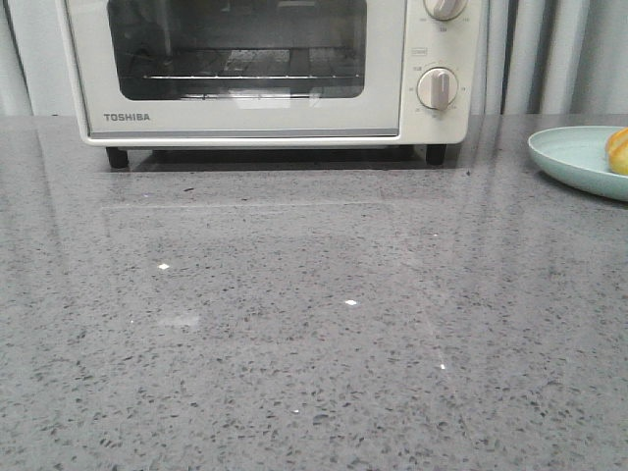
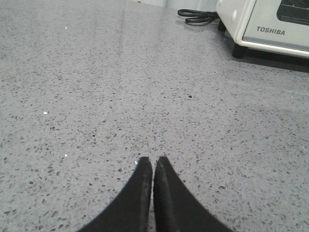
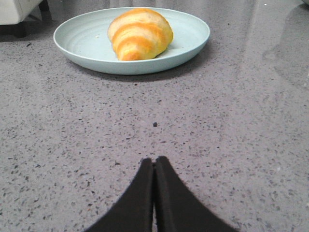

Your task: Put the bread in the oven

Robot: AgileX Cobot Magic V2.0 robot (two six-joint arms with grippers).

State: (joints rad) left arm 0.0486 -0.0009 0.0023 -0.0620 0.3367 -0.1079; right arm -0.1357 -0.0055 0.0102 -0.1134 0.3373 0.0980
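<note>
The bread point(image 3: 140, 33), a golden-yellow striped croissant roll, lies on a pale blue plate point(image 3: 188, 46); in the front view only its edge point(image 1: 619, 150) shows on the plate point(image 1: 569, 157) at the far right. The cream-white Toshiba oven point(image 1: 245, 118) stands at the back with its glass door shut; its corner shows in the left wrist view point(image 2: 263, 29). My right gripper point(image 3: 154, 160) is shut and empty, low over the counter, well short of the plate. My left gripper point(image 2: 153, 159) is shut and empty over bare counter, apart from the oven. Neither gripper shows in the front view.
The grey speckled counter point(image 1: 294, 324) spreads in front of the oven. A black cable point(image 2: 198, 16) lies coiled beside the oven's left side. The oven's knobs point(image 1: 438, 88) are on its right panel. A pale curtain hangs behind.
</note>
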